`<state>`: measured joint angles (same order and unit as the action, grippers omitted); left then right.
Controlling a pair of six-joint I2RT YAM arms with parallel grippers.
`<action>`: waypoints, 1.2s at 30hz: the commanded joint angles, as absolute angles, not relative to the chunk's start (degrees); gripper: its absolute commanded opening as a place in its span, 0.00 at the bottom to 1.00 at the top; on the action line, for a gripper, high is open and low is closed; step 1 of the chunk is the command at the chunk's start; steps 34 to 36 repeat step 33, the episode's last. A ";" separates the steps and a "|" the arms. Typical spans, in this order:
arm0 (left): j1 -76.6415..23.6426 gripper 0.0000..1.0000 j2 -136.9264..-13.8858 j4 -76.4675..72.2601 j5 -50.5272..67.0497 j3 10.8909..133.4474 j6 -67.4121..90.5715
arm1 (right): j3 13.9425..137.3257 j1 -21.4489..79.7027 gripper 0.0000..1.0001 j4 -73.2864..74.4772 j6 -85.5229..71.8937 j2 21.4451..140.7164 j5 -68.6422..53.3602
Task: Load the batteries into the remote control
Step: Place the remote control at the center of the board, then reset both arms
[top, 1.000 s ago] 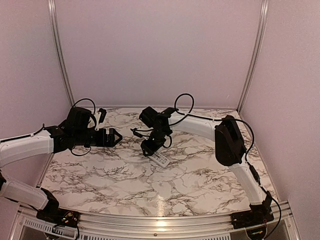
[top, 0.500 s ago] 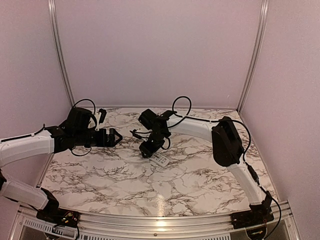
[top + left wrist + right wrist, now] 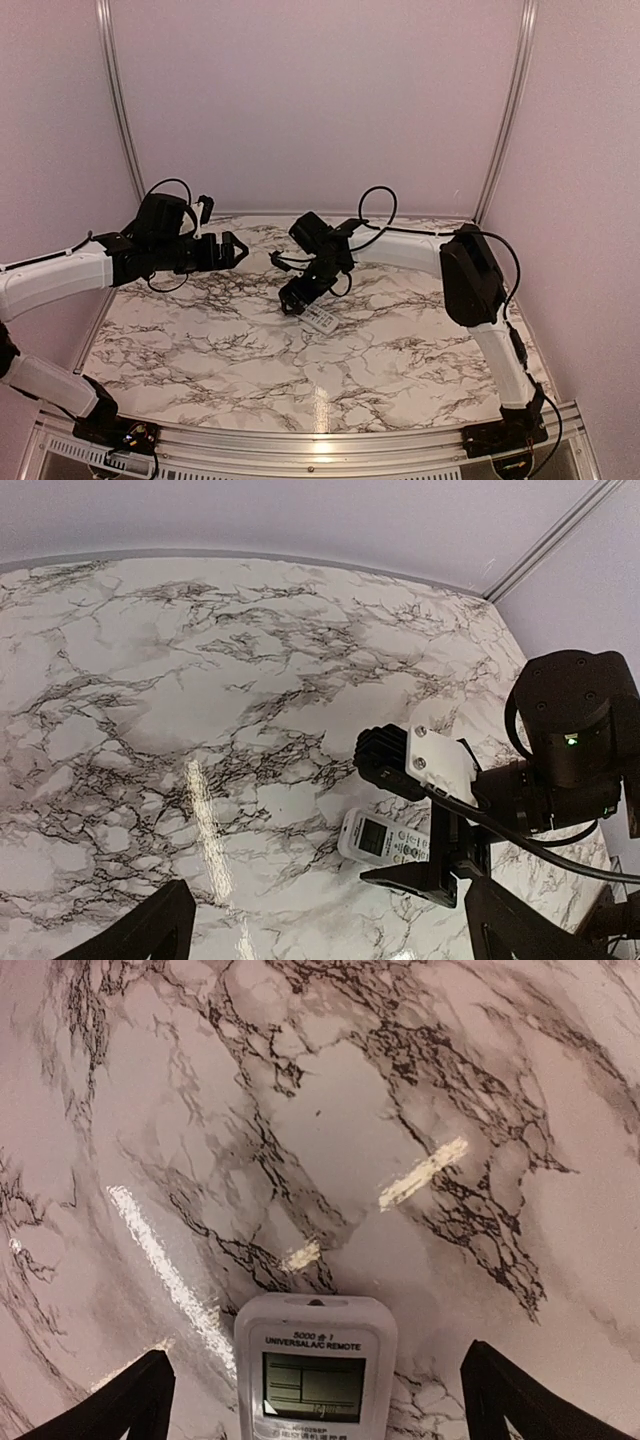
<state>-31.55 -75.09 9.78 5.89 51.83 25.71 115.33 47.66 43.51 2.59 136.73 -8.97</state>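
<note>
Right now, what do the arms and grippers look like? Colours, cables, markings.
White shells and black joints on the left arm and right arm. The left gripper and right gripper are black, two-fingered. Black cables loop off the wrists. White screwed plate and green LED near the right wrist.

The surface [image 3: 400, 370] is marble-patterned white, veined all over in dark grey and black, and glossy enough to carry a bright streak of glare [image 3: 322, 400] near its front edge. In the right wrist view two short pale marks [image 3: 423, 1173] lie on it, one long and slanted, the other smaller, below and to its left. Plain pale walls [image 3: 320, 100] close in the back and both sides, meeting at slim metal posts [image 3: 118, 110] in the rear corners. A metal rail [image 3: 330, 445] runs along the near edge.
</note>
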 commanded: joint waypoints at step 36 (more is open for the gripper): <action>-20.41 0.99 -76.01 8.98 -5.30 51.86 25.95 | 52.32 16.18 0.99 -10.41 -15.34 86.97 -26.35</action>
